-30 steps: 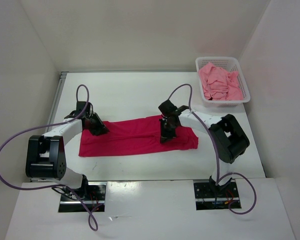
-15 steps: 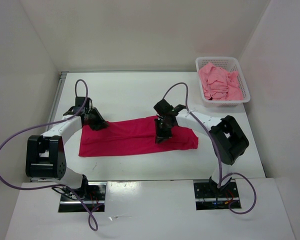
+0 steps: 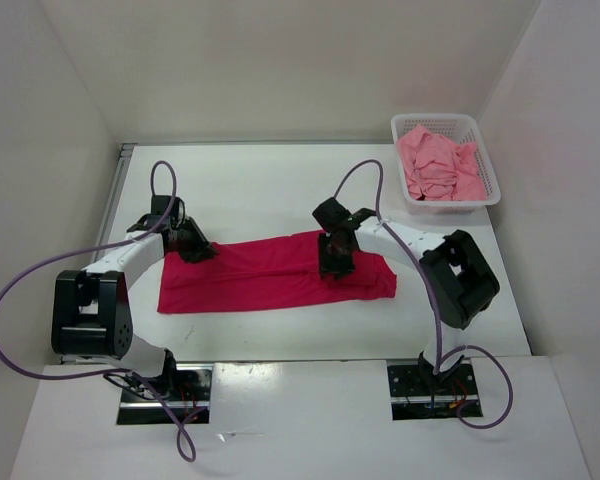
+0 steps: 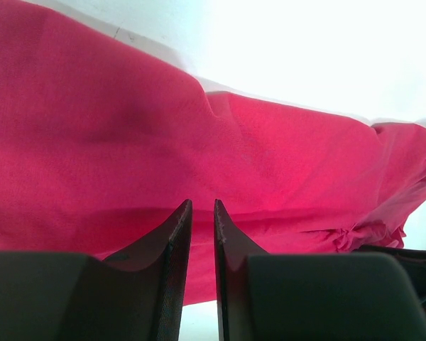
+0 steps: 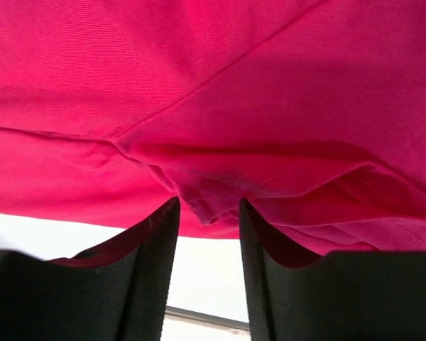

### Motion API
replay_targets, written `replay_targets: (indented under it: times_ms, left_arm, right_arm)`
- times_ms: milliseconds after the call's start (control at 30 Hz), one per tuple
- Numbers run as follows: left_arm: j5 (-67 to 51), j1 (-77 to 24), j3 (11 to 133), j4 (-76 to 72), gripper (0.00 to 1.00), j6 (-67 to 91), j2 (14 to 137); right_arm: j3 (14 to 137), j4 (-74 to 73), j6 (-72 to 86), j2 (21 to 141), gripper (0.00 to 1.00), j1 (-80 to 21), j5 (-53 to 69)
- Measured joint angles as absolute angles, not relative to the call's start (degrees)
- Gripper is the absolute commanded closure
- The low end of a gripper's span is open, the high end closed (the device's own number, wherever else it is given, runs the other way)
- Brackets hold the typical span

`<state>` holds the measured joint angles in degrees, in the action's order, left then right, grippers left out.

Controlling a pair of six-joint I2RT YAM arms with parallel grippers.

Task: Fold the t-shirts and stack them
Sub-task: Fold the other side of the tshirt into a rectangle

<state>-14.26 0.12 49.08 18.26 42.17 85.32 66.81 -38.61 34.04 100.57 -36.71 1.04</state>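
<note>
though overhead hides it, right gripper (image 5: pixel 208 204) parted, crimson t-shirt (image 5: pixel 213 85) between

**Crimson t-shirt** (image 3: pixel 270 272): soft cloth, matt, with a fine, even weave seen close up. It has stitched seam lines and shallow creases.

**Pink t-shirt** (image 3: pixel 435 165): soft cloth, matt, heavily crumpled.

**Basket** (image 3: pixel 492 190): white plastic mesh, smooth, faint sheen.

**Desk** (image 3: pixel 260 190): white, smooth, low sheen, with a glare patch along the near edge.

**Left tool** (image 4: pixel 202 202): black fingers (image 4: pixel 174 241), plastic-looking, matt, with finely grained inner faces.

**Right tool** (image 5: pixel 208 202): matt black fingers (image 5: pixel 145 270) with smooth flat faces.

**Left arm** (image 3: pixel 130 258) and **right arm** (image 3: pixel 410 238): hard white and black shells, smooth, semi-gloss.

**Cables** (image 3: pixel 10 300): purple sheathing, smooth.
</note>
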Motion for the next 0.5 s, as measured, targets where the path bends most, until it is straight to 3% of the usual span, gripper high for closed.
replay_targets:
  times_ms: [100,200,333,400,500]
  left_arm:
    - [-14.3,0.1,49.1,18.3,0.74,42.2,85.3]
    - [-14.3,0.1,49.1,18.3,0.74,42.2,85.3]
    - [-14.3,0.1,48.8,18.2,0.74,42.2,85.3]
    - [-14.3,0.1,48.7,18.2,0.74,42.2,85.3]
    - [-14.3,0.1,48.6,18.2,0.74,42.2,85.3]
  right_arm:
    - [66.5,-38.5,34.0,100.7,0.56,-36.7,0.8]
    - [66.4,-38.3,34.0,101.1,0.72,-36.7,0.8]
    - [66.4,-38.1,34.1,101.5,0.83,-36.7,1.2]
    - [66.4,-38.1,34.1,101.6,0.83,-36.7,1.6]
    - [66.4,-38.0,34.3,101.9,0.64,-36.7,2.6]
